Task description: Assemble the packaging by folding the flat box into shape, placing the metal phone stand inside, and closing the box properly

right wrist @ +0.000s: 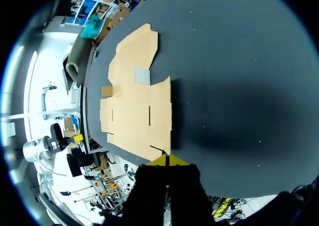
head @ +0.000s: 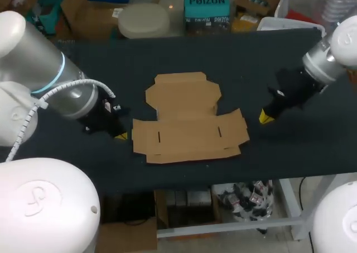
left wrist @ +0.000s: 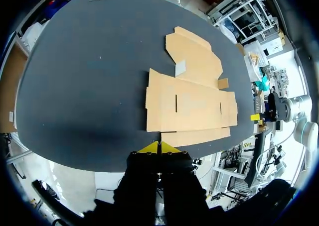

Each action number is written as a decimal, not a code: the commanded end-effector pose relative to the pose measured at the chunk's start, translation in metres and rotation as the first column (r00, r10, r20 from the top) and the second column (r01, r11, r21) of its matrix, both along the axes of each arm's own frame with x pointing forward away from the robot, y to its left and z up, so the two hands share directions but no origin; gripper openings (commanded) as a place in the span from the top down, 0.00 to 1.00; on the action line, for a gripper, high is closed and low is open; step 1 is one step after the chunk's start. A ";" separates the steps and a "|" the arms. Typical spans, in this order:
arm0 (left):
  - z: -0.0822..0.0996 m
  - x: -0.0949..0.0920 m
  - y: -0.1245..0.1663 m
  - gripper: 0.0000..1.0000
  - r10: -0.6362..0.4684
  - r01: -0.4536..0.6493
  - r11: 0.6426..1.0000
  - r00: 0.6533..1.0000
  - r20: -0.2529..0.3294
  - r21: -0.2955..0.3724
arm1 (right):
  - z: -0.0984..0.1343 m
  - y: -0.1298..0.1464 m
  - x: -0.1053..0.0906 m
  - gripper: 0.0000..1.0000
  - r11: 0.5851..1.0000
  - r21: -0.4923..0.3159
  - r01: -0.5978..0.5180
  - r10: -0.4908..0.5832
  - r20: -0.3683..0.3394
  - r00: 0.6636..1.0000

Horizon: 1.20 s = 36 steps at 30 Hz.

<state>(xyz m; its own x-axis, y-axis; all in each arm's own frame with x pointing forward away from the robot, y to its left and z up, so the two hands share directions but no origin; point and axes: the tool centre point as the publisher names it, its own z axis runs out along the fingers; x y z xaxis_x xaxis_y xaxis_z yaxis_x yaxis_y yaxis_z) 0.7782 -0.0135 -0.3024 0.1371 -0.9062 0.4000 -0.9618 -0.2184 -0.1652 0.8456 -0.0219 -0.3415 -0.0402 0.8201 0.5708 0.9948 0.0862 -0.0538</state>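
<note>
A flat brown cardboard box (head: 187, 122) lies unfolded on the middle of the dark table; it also shows in both wrist views (left wrist: 192, 99) (right wrist: 137, 101). A small tab of the cardboard sits at each side where its two large panels meet. My left gripper (head: 121, 135) (left wrist: 158, 147) is shut and holds nothing. It is moving above the table, just off the box's left front corner. My right gripper (head: 264, 117) (right wrist: 167, 160) is also shut and holds nothing, a little to the right of the box's right flap.
The black table (head: 83, 69) stretches well past the box at the back and on both sides. Its front edge (head: 184, 181) runs close below the cardboard. Across the box, each wrist view shows the other arm's yellow tip (left wrist: 255, 117) (right wrist: 78, 137).
</note>
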 end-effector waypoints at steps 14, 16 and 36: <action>-0.038 -0.029 0.009 1.00 0.002 -0.005 0.999 0.997 -0.071 -0.034 | -0.029 0.001 -0.034 1.00 0.994 0.018 0.105 -0.104 -0.035 0.994; -0.038 -0.029 0.009 1.00 0.002 -0.005 0.999 0.997 -0.071 -0.034 | -0.029 0.001 -0.034 1.00 0.994 0.018 0.105 -0.104 -0.035 0.994; -0.043 -0.026 0.007 1.00 -0.009 0.006 0.999 0.997 -0.077 -0.040 | -0.036 0.008 -0.035 1.00 0.991 0.019 0.132 -0.131 -0.033 0.991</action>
<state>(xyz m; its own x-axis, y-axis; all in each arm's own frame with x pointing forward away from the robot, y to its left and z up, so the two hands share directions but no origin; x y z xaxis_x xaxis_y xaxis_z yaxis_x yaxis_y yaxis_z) 0.7480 -0.0041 -0.3417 0.1627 -0.8919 0.4219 -0.9725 -0.2171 -0.0840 0.8112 -0.0161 -0.3719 0.0795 0.8061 0.5865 0.9954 -0.0328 -0.0898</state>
